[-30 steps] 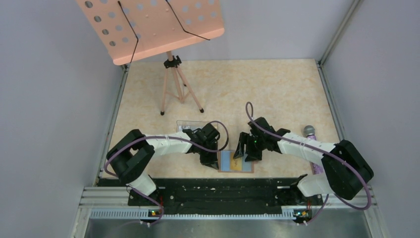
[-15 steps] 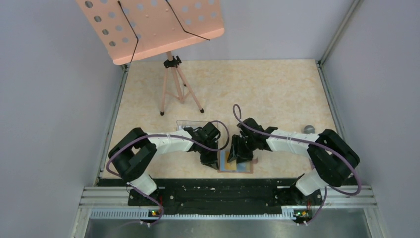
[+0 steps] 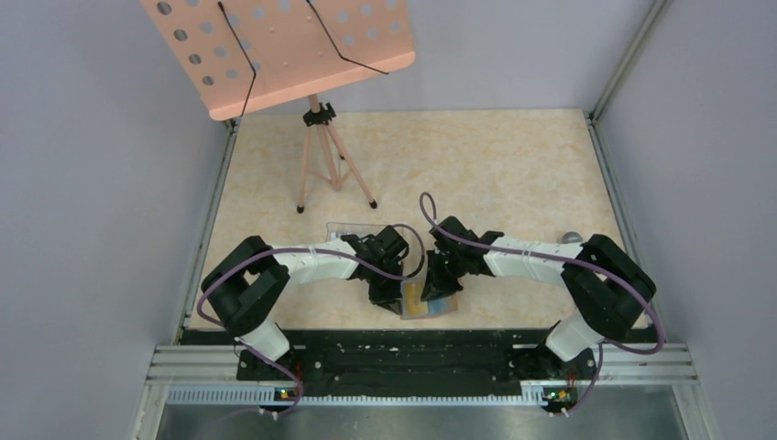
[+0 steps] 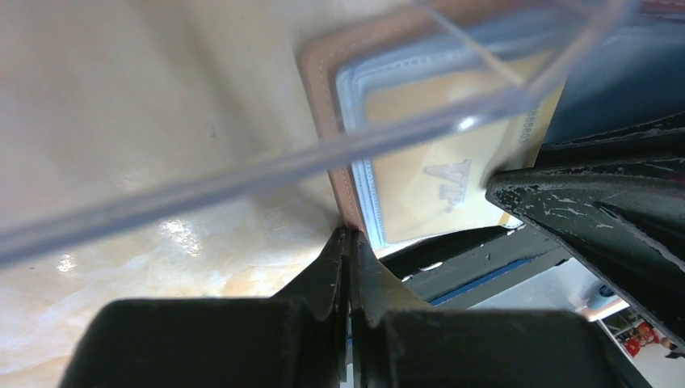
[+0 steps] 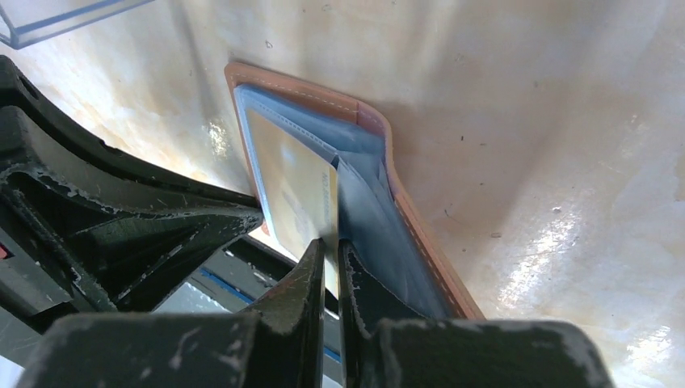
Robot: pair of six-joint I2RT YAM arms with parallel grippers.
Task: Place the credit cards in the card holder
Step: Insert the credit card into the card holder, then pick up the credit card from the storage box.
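Note:
The brown card holder (image 3: 442, 312) lies open on the table by the near edge, bluish inner faces up (image 5: 367, 206). One yellow-orange credit card (image 5: 295, 190) sits partly inside its clear sleeve, a "VIP" print showing (image 4: 428, 178). My right gripper (image 5: 329, 244) is shut on the card's near corner, above the holder (image 3: 438, 289). My left gripper (image 4: 349, 234) is shut, its tips against the holder's brown left edge (image 4: 323, 105), left of the card (image 3: 390, 295). Other cards show in the clear box behind the left gripper.
A clear plastic box (image 3: 353, 231) stands just behind the left gripper; its rim crosses the left wrist view (image 4: 323, 158). A pink music stand (image 3: 275, 50) on a tripod (image 3: 322, 160) stands at the back left. A grey-topped object (image 3: 573, 236) lies at the right. The black rail (image 3: 403, 353) borders the near edge.
The right arm swung left over the card holder and its jaws closed on the yellow card. The left gripper stayed shut at the holder's left edge.

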